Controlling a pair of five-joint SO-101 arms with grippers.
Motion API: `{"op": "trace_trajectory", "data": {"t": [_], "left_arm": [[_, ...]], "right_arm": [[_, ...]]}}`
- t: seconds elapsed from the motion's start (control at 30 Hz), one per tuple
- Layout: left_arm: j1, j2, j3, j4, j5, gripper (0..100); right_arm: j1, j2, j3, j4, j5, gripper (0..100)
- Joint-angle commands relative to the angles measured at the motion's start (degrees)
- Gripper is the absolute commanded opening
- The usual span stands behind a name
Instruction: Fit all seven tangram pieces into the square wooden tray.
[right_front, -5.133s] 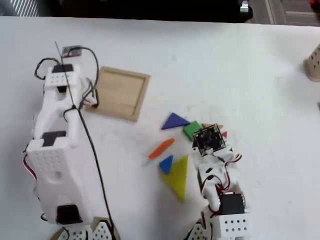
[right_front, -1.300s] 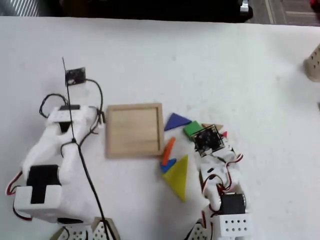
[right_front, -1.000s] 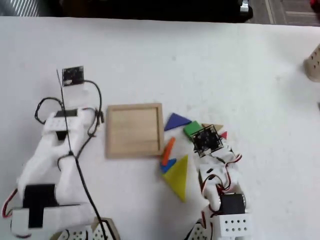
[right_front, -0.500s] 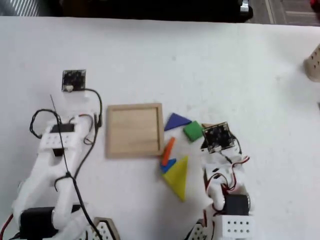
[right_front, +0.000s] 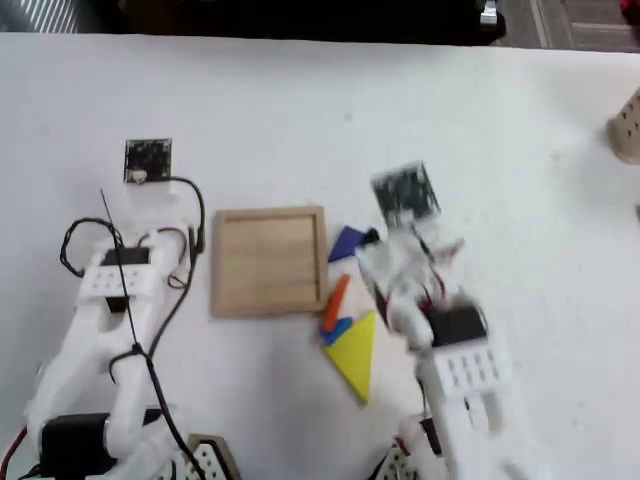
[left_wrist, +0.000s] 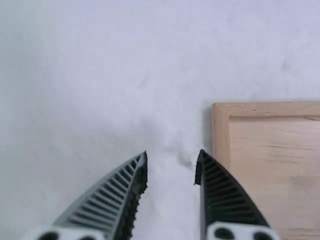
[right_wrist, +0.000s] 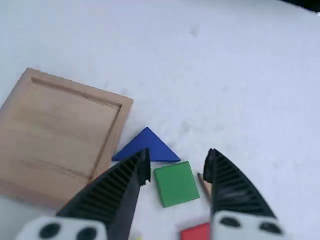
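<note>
Jaws parted, left gripper (left_wrist: 172, 153) sits beside the tray (left_wrist: 270, 150); right gripper (right_wrist: 178, 150), likewise parted, hovers over nearby green square (right_wrist: 175, 184).

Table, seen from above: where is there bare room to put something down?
The wide stretch of table beyond the tray is bare, as is the tray's floor. Crowded: between tray and right arm, around the blue triangle, orange piece and yellow triangle.

Wooden tray (right_front: 268, 262), orange piece (right_front: 336, 295) against it, yellow triangle (right_front: 356, 352) near
</note>
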Motion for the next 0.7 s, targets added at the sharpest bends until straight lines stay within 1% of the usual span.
{"op": "trace_trajectory", "data": {"t": [0.0,0.07,0.17,0.23,0.4,0.47,0.53,0.6,0.67], "left_arm": [[-0.31,-2.51,-0.62,-1.32,-0.26,18],[-0.22,-2.51,-0.62,-1.32,-0.26,18],[-0.04,-2.51,-0.62,-1.32,-0.26,18],[-0.04,-2.51,-0.62,-1.32,-0.26,18],[-0.22,-2.51,-0.35,-1.32,-0.26,18],[-0.13,-2.51,-0.26,-1.32,-0.26,18],[-0.13,-2.51,-0.26,-1.32,-0.26,18],[-0.13,-2.51,-0.26,-1.32,-0.26,18],[-0.13,-2.51,-0.26,-1.32,-0.26,18]], "right_arm": [[-0.92,19.82,-9.85,-4.0,-8.88,18.5],[-0.66,27.74,-12.4,-5.49,-9.76,18.6],[-0.22,36.35,-15.47,-5.14,-5.98,18.7],[-1.01,39.6,-16.88,-4.26,-0.26,18.7],[-3.56,40.84,-18.55,-4.09,17.85,19.0],[-4.35,41.1,-19.69,-4.0,23.03,23.2],[-3.91,41.1,-21.1,-3.56,26.55,31.0],[-3.3,41.27,-21.36,-2.68,31.65,37.2],[-3.21,42.42,-21.27,-0.13,36.57,38.4]]}}
